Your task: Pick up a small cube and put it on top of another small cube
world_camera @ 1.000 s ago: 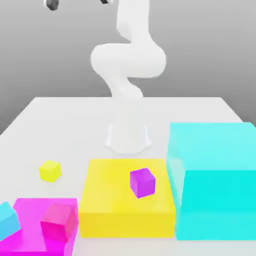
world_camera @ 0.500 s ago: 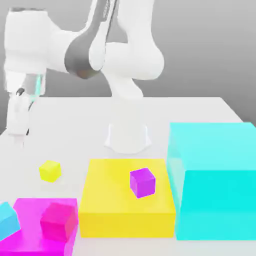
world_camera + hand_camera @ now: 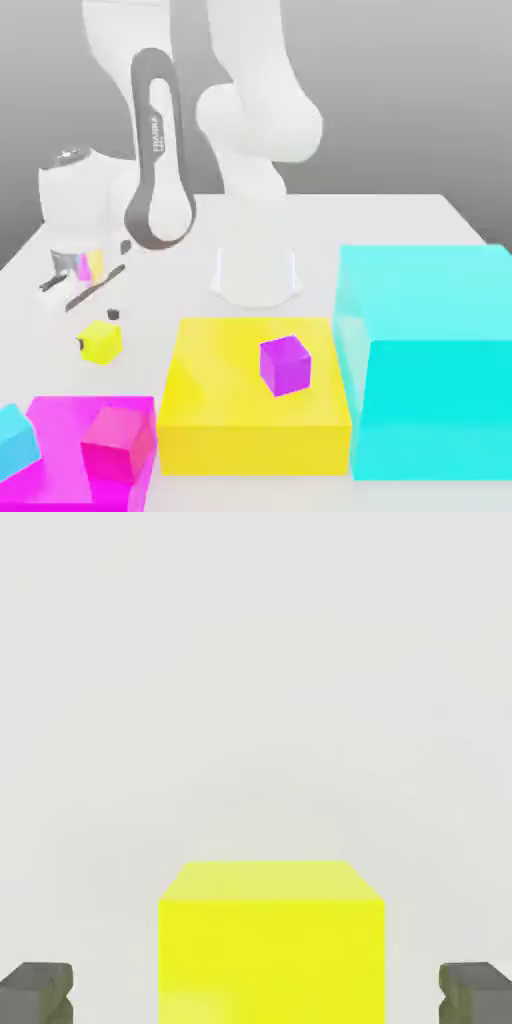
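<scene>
Exterior view: my tool is low over the yellow cube, which sits on the desk just off the big yellow block's exterior-view-left side. The purple cube, my likely target, rests on top of that block, well apart from the yellow cube. A magenta cube and a cyan block stand near the block too. The tool looks tilted from here, so I judge one finger could land on the cube's top edge and knock it sideways across the desk.

Hand view: the yellow cube sits between the two fingertips, tool wide, gaps on both sides, nothing held. Centring looks fair. Risks as I see them: closing too high and pinching only the top rim, so it slips on the lift; uneven contact twisting the cube; later, a skewed release on the purple cube tipping it off.
</scene>
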### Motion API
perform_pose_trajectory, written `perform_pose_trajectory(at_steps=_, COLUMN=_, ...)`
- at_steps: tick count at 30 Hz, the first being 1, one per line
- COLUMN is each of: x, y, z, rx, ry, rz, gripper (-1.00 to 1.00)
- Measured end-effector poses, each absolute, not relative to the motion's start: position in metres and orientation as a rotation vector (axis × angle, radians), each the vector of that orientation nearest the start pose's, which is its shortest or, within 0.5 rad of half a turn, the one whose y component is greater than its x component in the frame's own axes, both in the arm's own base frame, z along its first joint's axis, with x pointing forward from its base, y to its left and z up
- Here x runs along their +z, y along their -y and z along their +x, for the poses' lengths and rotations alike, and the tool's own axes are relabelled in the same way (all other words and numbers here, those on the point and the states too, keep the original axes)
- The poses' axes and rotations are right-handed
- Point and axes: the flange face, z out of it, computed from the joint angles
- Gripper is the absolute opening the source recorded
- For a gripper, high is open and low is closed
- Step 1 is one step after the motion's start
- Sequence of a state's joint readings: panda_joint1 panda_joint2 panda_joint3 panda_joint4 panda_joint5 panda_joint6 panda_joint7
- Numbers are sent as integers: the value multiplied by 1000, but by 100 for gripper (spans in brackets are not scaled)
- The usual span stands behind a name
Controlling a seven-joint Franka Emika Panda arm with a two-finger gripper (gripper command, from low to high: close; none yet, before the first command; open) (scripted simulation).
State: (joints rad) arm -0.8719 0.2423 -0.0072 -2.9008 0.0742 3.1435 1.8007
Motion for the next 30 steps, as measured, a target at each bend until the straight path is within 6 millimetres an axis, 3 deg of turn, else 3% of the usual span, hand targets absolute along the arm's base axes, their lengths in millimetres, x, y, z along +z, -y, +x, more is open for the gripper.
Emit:
perform_pose_trajectory(at_steps=7, x=129, y=255, z=203, rx=-4, ry=-3083, rz=-605, gripper=-100)
perform_pose_trajectory(at_steps=15, x=186, y=256, z=203, rx=-4, ry=-3083, rz=-603, gripper=-100)
perform_pose_trajectory(at_steps=18, x=200, y=263, z=232, rx=1, ry=-3070, rz=-658, gripper=-100)
perform_pose_trajectory(at_steps=24, x=230, y=280, z=312, rx=8, ry=-3046, rz=-753, gripper=-100)
perform_pose_trajectory(at_steps=30, x=266, y=283, z=392, rx=9, ry=-3024, rz=-841, gripper=-100)
